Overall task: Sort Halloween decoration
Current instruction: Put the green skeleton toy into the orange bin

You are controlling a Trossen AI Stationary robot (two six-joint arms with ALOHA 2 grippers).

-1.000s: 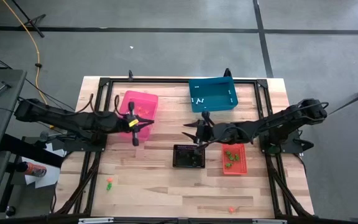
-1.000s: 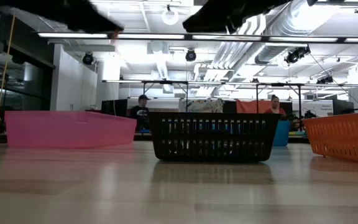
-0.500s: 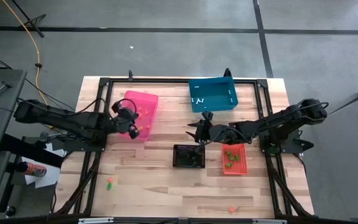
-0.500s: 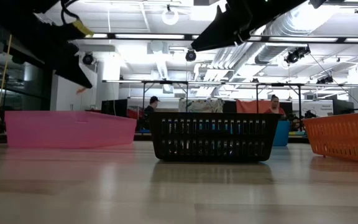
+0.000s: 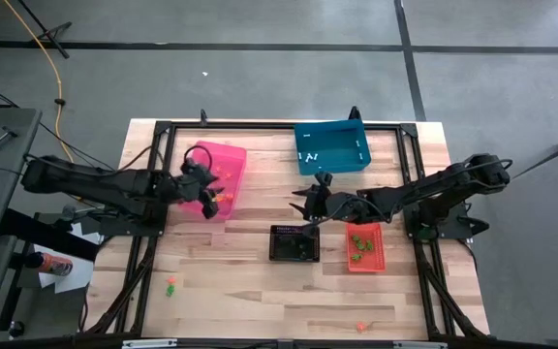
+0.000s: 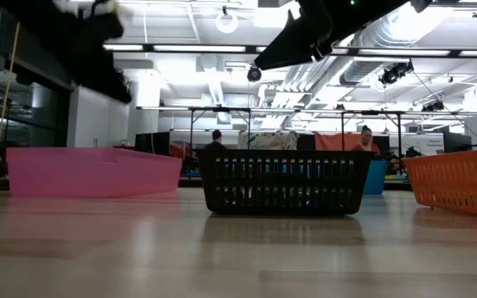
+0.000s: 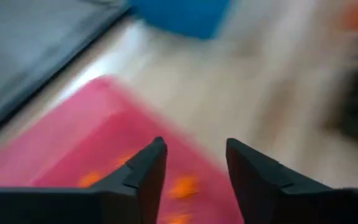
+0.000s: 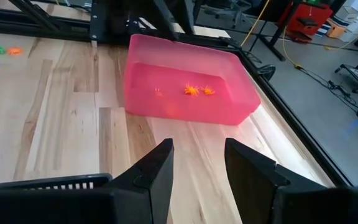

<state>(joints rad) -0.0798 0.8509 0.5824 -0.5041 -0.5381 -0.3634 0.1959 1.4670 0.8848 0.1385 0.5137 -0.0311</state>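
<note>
The Halloween decoration is tiny trinkets. Several orange ones (image 8: 194, 90) lie in the pink bin (image 5: 219, 165), green ones (image 5: 360, 243) lie in the red bin (image 5: 380, 254), and white ones (image 5: 308, 155) lie in the blue bin (image 5: 335, 136). Loose ones rest on the table at the near left (image 5: 170, 286) and near the front edge (image 5: 361, 327). My left gripper (image 7: 194, 163) hangs open over the pink bin's near right part (image 5: 207, 198), with nothing between its fingers. My right gripper (image 8: 199, 158) is open and empty, above the table just beyond the black basket (image 5: 294, 243).
The black basket (image 6: 284, 182) stands mid-table between the pink bin (image 6: 93, 171) and the red bin (image 6: 458, 184). Black frame rails (image 5: 158, 194) run along the table's left, right and far sides. People stand in the room behind the table.
My left gripper has turned about over the pink bin's near right corner, ending lower than before. An orange trinket that showed at its fingertips half a second ago is gone from there.
</note>
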